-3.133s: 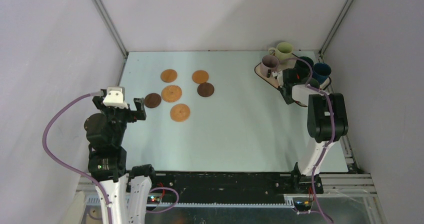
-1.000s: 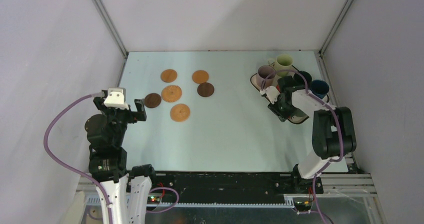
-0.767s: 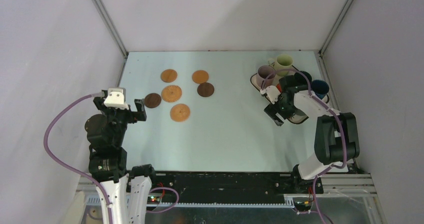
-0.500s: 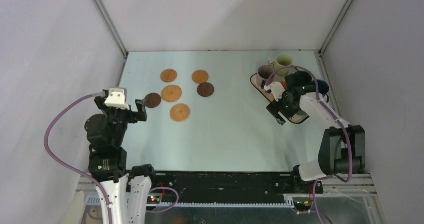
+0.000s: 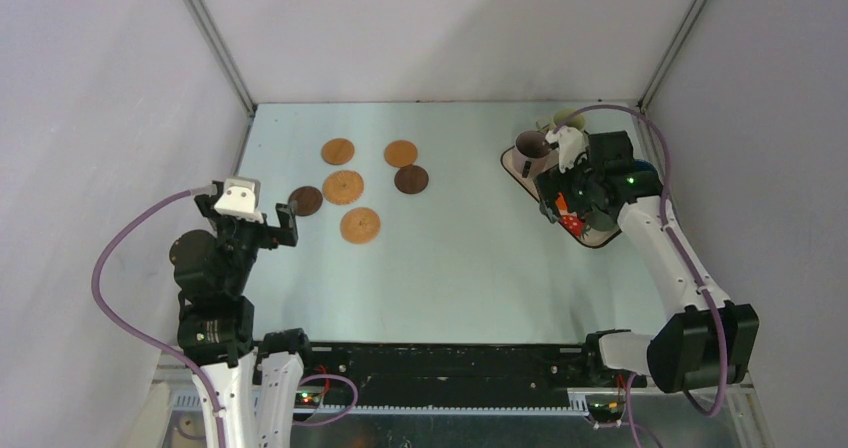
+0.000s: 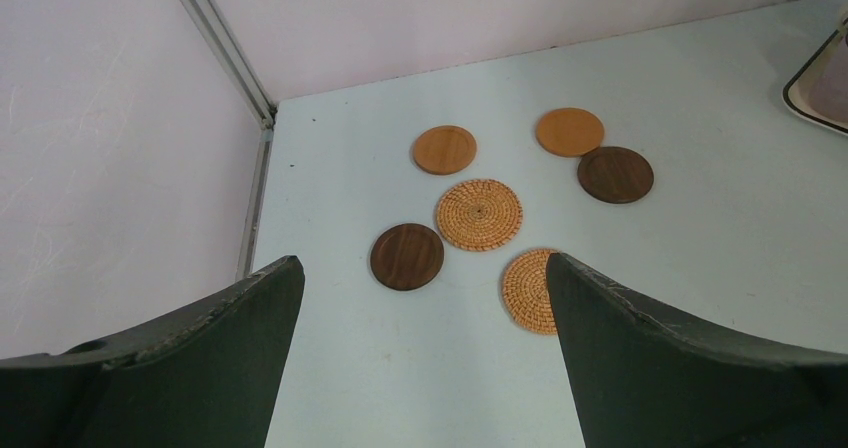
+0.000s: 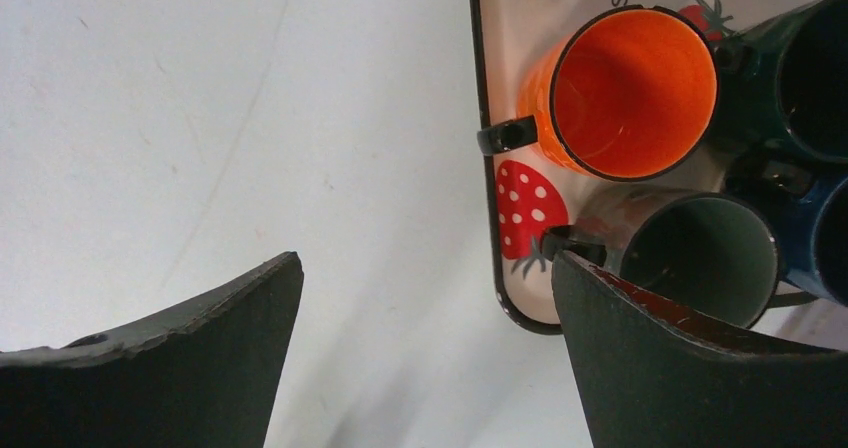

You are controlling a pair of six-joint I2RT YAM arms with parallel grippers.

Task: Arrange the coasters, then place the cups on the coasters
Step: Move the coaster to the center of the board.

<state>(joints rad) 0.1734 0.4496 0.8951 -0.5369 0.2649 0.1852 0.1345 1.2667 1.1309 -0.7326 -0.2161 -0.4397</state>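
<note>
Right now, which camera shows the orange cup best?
The right wrist view: the orange cup shows rim, inside and handle. The top view gives only a sliver beside the right arm; the left wrist view, nothing.

Orange cup (image 7: 630, 93), white tray (image 7: 510, 28) w/ red dotty strawberries. 4 tan coasters (image 6: 479, 214), 2 dk brown coasters (image 6: 407, 256).

You can see two woven coasters (image 6: 478, 214) of coarse, straw-like fibre, while the four wooden coasters (image 6: 406, 256) look smooth and matt. The orange cup (image 7: 625, 93) shows a glossy glaze, the tray (image 7: 508, 28) is smooth and shiny, and the table (image 7: 150, 118) is pale and matt.
</note>
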